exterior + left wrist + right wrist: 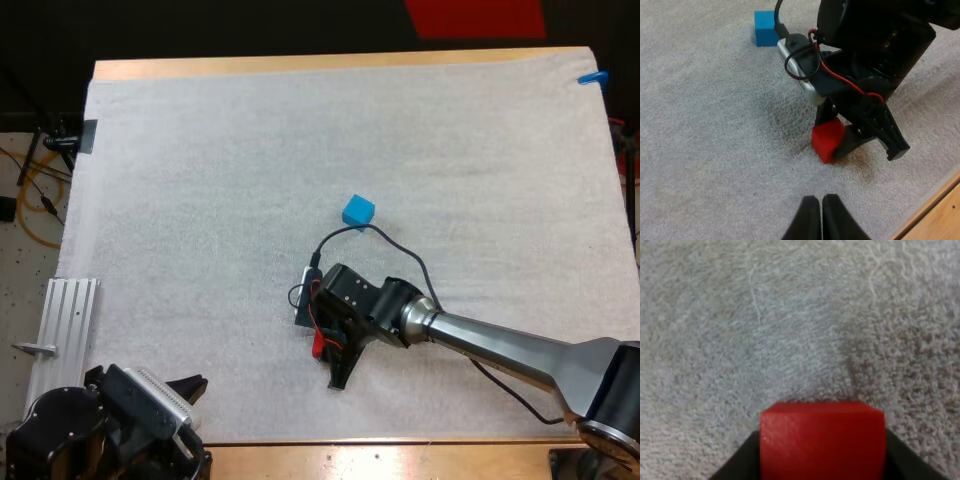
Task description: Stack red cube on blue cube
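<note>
Clamping the red cube [827, 140] from both sides, right pincer [328, 360] sits near blue cube [357, 211]; left pincer [815, 215] clenched empty.

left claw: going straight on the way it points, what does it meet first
Most likely the red cube, gripped by the right claw, straight ahead across the mat; depth is uncertain.

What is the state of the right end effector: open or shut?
Shut on the red cube: the right end effector has its black fingers pressing the cube from both sides.
</note>
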Tool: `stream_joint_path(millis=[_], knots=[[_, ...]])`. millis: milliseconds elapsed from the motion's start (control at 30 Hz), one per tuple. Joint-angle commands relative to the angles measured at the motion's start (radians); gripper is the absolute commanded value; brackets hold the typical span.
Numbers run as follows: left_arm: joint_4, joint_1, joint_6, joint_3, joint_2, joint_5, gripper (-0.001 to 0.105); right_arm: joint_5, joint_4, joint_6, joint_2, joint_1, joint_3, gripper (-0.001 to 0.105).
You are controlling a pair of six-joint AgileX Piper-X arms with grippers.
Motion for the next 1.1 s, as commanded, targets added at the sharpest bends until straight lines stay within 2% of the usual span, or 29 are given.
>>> stream_joint_path(millis=[0, 167, 367, 567, 667, 933, 1067], knots=[[-0.003, -0.001, 0.003, -0.005, -0.001, 0.005, 0.000, -0.012, 0.003, 0.018, -0.004, 0.002, -0.015, 0.031], [-0.003, -0.001, 0.003, -0.005, -0.001, 0.005, 0.000, 0.002, 0.027, 0.032, -0.032, 0.002, -0.052, 0.031], [-0.003, -0.001, 0.003, -0.005, -0.001, 0.005, 0.000, 0.098, 0.092, 0.032, -0.110, -0.002, -0.138, 0.031], [-0.003, -0.001, 0.003, -0.005, -0.001, 0.005, 0.000, 0.174, 0.214, 0.123, -0.132, -0.049, -0.258, 0.031], [-0.003, -0.001, 0.003, -0.005, -0.001, 0.005, 0.000, 0.233, 0.249, 0.136, -0.132, -0.086, -0.308, 0.031], [-0.003, -0.001, 0.003, -0.005, -0.001, 0.005, 0.000, 0.263, 0.234, 0.135, -0.129, -0.209, -0.345, 0.031], [-0.003, -0.001, 0.003, -0.005, -0.001, 0.017, 0.000, 0.248, 0.215, 0.065, -0.109, -0.270, -0.349, 0.031]])
